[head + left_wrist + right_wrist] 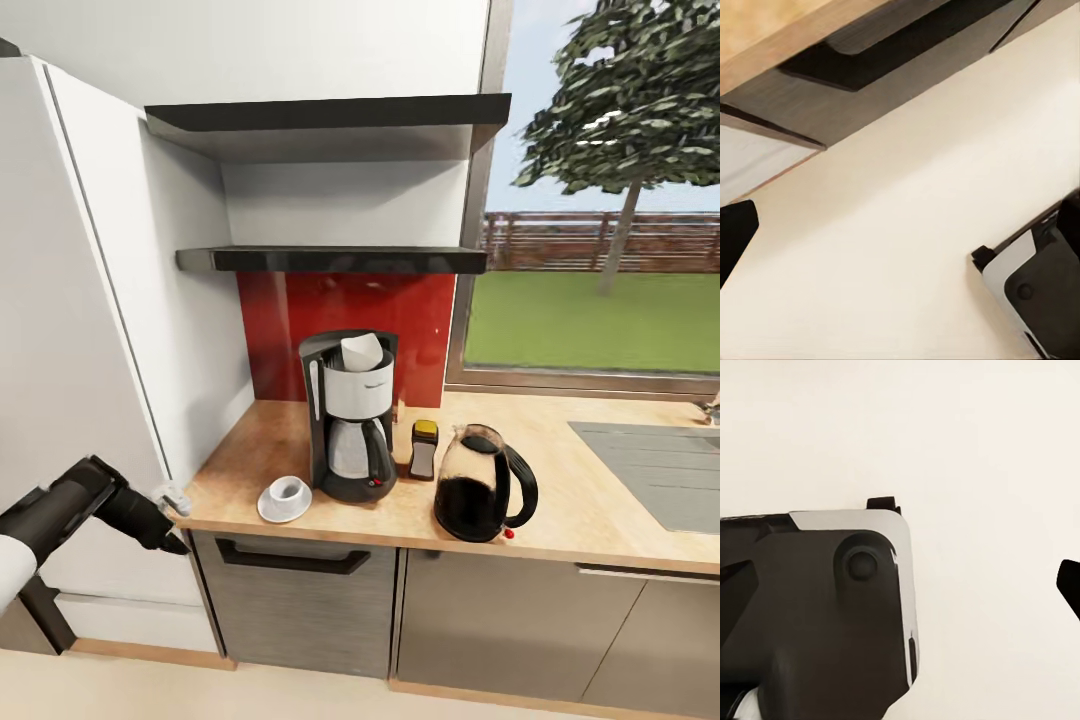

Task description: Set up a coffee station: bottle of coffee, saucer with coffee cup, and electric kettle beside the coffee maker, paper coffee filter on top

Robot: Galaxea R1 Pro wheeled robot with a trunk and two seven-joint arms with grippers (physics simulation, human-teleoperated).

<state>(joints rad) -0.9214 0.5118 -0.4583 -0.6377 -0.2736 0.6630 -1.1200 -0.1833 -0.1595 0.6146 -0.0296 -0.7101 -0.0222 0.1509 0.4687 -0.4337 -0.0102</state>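
The left gripper hangs low beside the front left corner of the kitchen countertop, below the worktop edge and holding nothing. Its jaws are wide open, as the left wrist view shows. The left wrist view looks past a dark fingertip at pale floor and the grey cabinet front under the wooden edge. The right wrist view shows floor and part of the robot's own base — the state of the right jaws cannot be told.

On the counter, everything appears in place. The coffee maker stands near the red backsplash, with the paper coffee filter sitting in its top. Just beside its front left, the saucer lies flat with the coffee cup on it. The bottle of coffee stands just to its right, and the electric kettle is next along, near the front edge. The kitchen shelf above is bare.

The setup looks essentially complete. The next move likely calls only for keeping the arms clear of the counter — a stray swing near the saucer could knock it.
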